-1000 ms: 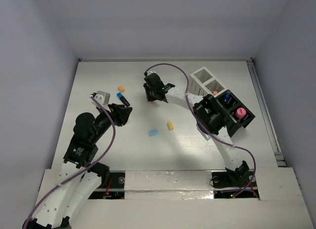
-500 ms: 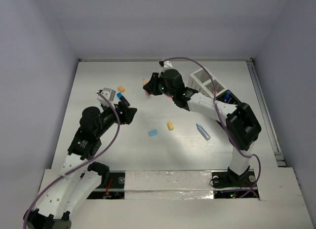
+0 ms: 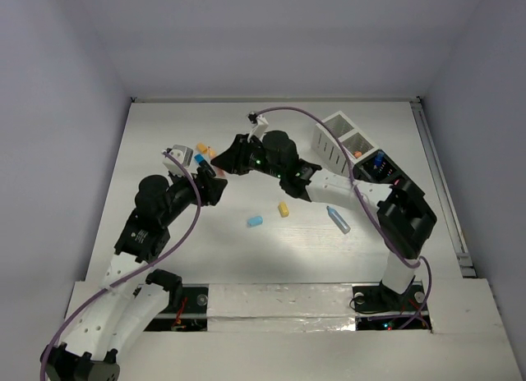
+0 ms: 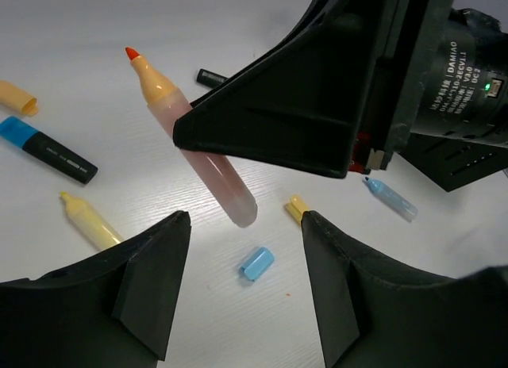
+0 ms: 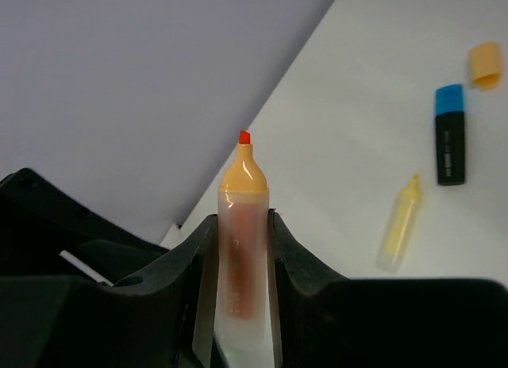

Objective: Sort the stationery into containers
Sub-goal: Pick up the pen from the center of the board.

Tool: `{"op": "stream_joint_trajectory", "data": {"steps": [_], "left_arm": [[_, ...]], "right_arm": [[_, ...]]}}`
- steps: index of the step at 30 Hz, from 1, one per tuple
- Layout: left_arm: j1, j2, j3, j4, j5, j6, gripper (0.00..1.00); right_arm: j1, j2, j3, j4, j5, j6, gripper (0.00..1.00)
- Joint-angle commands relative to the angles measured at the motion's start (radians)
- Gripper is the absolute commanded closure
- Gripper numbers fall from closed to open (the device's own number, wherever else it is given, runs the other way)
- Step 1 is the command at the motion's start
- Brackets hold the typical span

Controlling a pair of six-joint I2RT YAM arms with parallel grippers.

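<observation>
the right gripper (image 5: 242, 235) is closed around the peach marker (image 5: 243, 176), its two fingers pressed against the barrel on both sides, and the orange tip sticks out past the fingertips

the right arm reaches across to the left half of the table (image 3: 156, 130), so the marker sits well apart from the containers (image 3: 333, 136) at the far right

the left gripper (image 4: 244, 225) stands partly open with nothing between its fingers; it faces the held marker, whose clear rear end lies just in front of the gap

whether that end touches the table cannot be told

loose on the table by the left gripper lie a yellow marker (image 4: 89, 220) without cap, a black marker with a blue cap (image 4: 44, 146) and an orange cap (image 4: 17, 97)

nearer the middle lie a blue cap (image 3: 255, 221) and a yellow cap (image 3: 283, 208), close together but apart

a pale blue marker (image 3: 338, 219) rests further right, between them and the containers
</observation>
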Motion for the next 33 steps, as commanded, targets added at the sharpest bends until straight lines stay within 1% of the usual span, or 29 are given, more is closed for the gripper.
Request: {"op": "stream_joint_trajectory", "data": {"steps": [1,7,12,14,20,24,26,27,28,30,31,33], "left_arm": [[0.005,-0.003,0.041,0.027,0.001,-0.004,0.45],[0.005,0.002,0.044,0.016,-0.028,-0.004,0.53],[0.005,-0.007,0.041,0.016,-0.036,-0.004,0.54],[0.005,-0.003,0.044,0.016,-0.036,-0.006,0.57],[0.005,0.005,0.044,0.016,-0.028,-0.004,0.59],[0.015,0.0,0.044,0.018,-0.031,-0.004,0.65],[0.015,-0.001,0.044,0.018,-0.03,-0.004,0.68],[0.015,-0.001,0.044,0.018,-0.03,-0.006,0.72],[0.015,0.0,0.042,0.018,-0.031,-0.004,0.84],[0.015,0.002,0.045,0.015,-0.036,-0.004,0.96],[0.015,0.003,0.048,0.012,-0.039,-0.006,1.0],[0.015,0.002,0.047,0.01,-0.045,-0.004,1.0]], "right_arm": [[0.027,-0.03,-0.013,0.136,-0.04,0.042,1.0],[0.048,-0.063,-0.038,0.169,-0.06,0.052,0.99],[0.057,-0.078,-0.057,0.183,-0.073,0.061,0.99],[0.057,-0.09,-0.073,0.196,-0.076,0.067,0.99],[0.057,-0.104,-0.085,0.226,-0.099,0.084,0.99],[0.057,-0.095,-0.076,0.227,-0.126,0.094,0.99],[0.057,-0.09,-0.073,0.23,-0.141,0.101,0.99],[0.057,-0.09,-0.071,0.233,-0.145,0.104,0.99],[0.057,-0.087,-0.071,0.238,-0.151,0.105,0.99],[0.057,-0.086,-0.07,0.238,-0.151,0.107,0.99],[0.057,-0.087,-0.067,0.238,-0.154,0.107,0.99],[0.057,-0.084,-0.062,0.236,-0.155,0.107,0.98]]}}
